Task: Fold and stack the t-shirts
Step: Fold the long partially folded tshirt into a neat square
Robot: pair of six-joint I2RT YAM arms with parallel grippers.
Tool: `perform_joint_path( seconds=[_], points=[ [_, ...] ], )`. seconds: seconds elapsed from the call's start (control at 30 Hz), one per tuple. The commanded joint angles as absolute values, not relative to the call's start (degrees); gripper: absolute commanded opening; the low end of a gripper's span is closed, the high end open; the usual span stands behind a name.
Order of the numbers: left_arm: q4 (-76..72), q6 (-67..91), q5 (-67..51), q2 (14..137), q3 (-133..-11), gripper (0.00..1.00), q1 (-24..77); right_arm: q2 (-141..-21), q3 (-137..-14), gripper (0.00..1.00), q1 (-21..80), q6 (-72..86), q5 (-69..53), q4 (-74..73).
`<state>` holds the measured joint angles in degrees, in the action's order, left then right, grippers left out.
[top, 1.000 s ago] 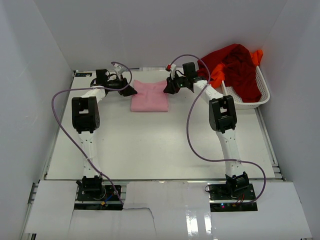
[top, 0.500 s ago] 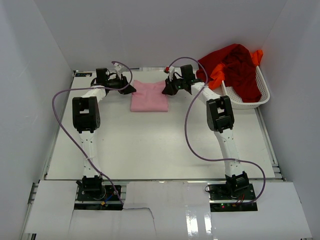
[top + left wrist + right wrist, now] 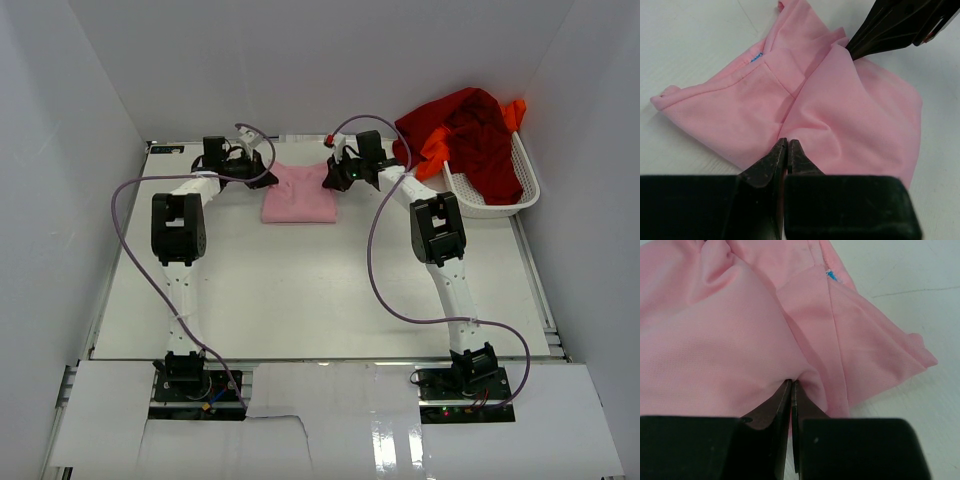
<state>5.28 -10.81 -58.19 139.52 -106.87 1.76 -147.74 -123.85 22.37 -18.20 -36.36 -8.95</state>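
Two grippers meet the light pink short-sleeved cloth t-shirt (image 3: 298,195), which lies folded into a rough rectangle on the white table (image 3: 300,290), in the upper centre of the top view. We see our left gripper (image 3: 786,145) at the shirt's upper-left corner in that view. In the left wrist view its black fingers are pressed together on a pinch of pink cloth at the bottom centre of the frame. Our right gripper (image 3: 791,386) is at the shirt's upper-right corner, likewise clenched on a raised fold of the same shirt, with the cloth bulging just above its tips. The right gripper's tip also shows in the upper right of the left wrist view, touching the pink cloth. Well apart, in the upper right of the top view, a dark red cloth t-shirt (image 3: 480,140) and a bright orange cloth t-shirt (image 3: 435,152) lie heaped over a white plastic mesh basket (image 3: 525,180).
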Motion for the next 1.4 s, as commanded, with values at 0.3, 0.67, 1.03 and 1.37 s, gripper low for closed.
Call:
perform_joint_path(
  seconds=[0.3, 0.67, 1.03, 1.37],
  points=[
    [9.7, -16.3, -51.0, 133.3, -97.7, 0.08, 5.5, -141.9, -118.0, 0.08, 23.0, -19.2, -35.2, -16.0],
    [5.5, -12.6, -46.1, 121.8, -79.3, 0.06, 9.3, -129.7, -97.4, 0.08, 25.0, -18.5, -33.5, -14.2],
    [-9.5, 4.1, -34.4, 100.6, -49.1, 0.04, 20.1, -105.5, -62.7, 0.08, 29.2, -13.1, -25.9, -4.2],
    [-12.0, 12.8, -24.4, 81.6, -31.6, 0.03, 26.7, -90.4, -45.9, 0.08, 32.1, -3.3, -20.0, -0.6]
  ],
)
